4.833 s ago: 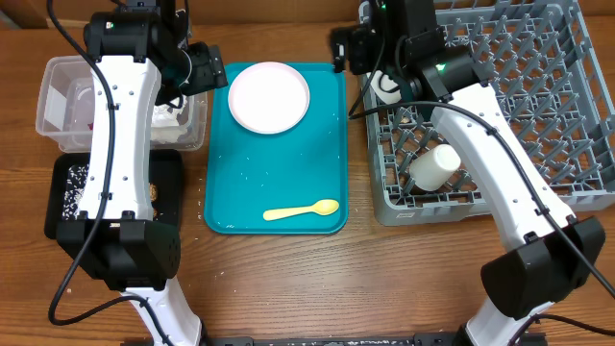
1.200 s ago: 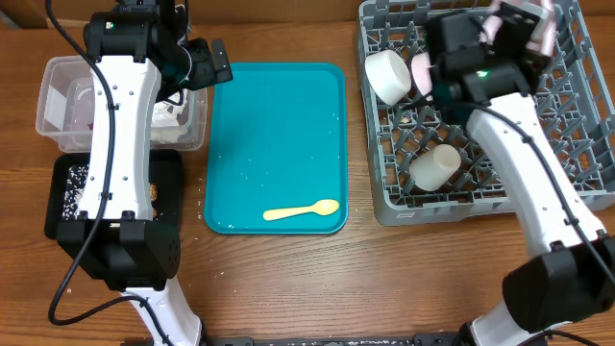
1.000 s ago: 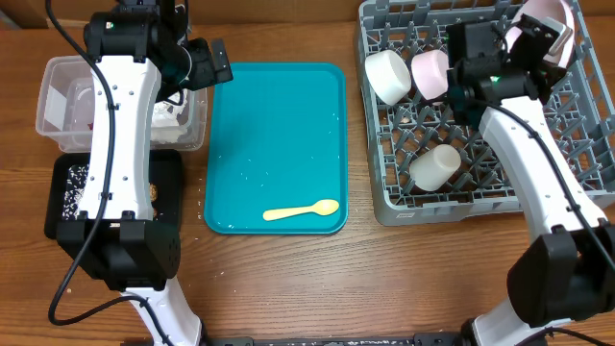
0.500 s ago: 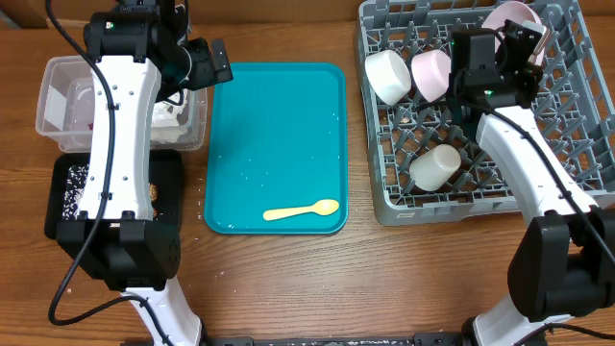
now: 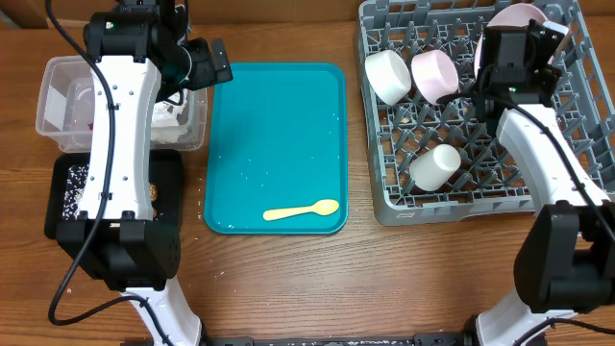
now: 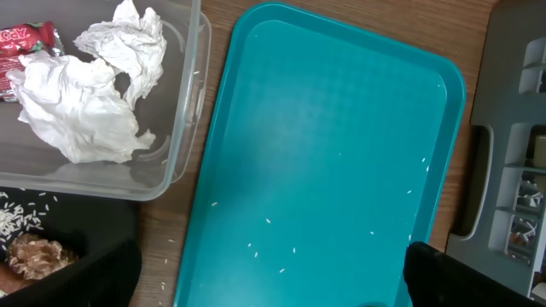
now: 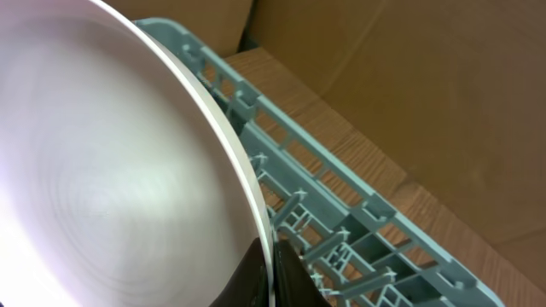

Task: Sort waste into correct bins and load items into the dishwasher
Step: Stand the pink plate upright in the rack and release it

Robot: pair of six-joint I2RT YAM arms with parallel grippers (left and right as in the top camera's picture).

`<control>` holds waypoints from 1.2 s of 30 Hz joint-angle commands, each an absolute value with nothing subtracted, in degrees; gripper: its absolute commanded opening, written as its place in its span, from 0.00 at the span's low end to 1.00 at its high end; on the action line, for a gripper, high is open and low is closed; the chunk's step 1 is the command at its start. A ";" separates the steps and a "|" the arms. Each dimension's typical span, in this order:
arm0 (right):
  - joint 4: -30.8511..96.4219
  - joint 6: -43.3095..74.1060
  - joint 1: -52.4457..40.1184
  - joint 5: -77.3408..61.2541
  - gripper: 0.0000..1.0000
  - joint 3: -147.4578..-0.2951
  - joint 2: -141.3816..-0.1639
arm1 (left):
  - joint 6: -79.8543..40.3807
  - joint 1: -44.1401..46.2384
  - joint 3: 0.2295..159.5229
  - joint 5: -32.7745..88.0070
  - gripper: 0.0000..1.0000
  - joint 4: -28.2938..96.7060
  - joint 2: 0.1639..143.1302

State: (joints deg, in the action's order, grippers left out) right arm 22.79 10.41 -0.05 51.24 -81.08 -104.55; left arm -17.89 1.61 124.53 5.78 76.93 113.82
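Wooden bench (image 5: 288, 279) carries everything.

Grey dish rack (image 5: 389, 168) sits at the bench's right end. Teal serving tray (image 5: 279, 144) lies in the middle. Clear tub (image 5: 58, 96) is at far left, with the black tray (image 5: 168, 183) just in front of it.

Pale pink plate (image 5: 514, 14) stands on edge, tilted, in the rack's far right corner. Right claw (image 5: 527, 34) is closed on its rim; the right wrist view shows dark fingers (image 7: 256, 281) pinching the plate's edge.

Left claw (image 5: 213, 65) gapes wide and holds nothing. It hangs over the gap between the tub and the teal tray's far left corner.

Pink bowl (image 5: 434, 75) and small white bowl (image 5: 387, 75) lie side by side, tipped, in the rack's far left part. White cup (image 5: 434, 165) lies on its side nearer the front.

Crumpled napkin (image 6: 94, 94) and red wrapper (image 6: 26, 38) are in the tub. Yellow spoon (image 5: 303, 210) lies at the teal tray's near edge. Brown food chunk (image 6: 34, 256) and rice grains (image 6: 13, 222) are in the black tray. A few grains are scattered on the teal tray.
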 commanded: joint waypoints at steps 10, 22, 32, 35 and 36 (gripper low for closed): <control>25.41 10.26 -2.57 47.86 0.70 -80.97 -105.56 | -18.24 1.52 124.88 5.76 1.00 76.82 113.62; 37.95 15.59 -3.07 26.00 0.89 -87.70 -94.24 | -18.24 1.52 124.88 5.76 1.00 76.82 113.62; 52.10 33.47 -18.94 -5.65 0.76 -88.84 -87.90 | -18.24 1.52 124.88 5.78 1.00 76.82 113.62; 51.96 39.07 -25.52 -4.97 0.74 -87.02 -90.15 | -18.24 1.52 124.88 5.76 1.00 76.82 113.62; 51.35 41.50 -27.59 -4.38 0.70 -86.08 -90.98 | -18.24 1.52 124.88 5.76 1.00 76.82 113.62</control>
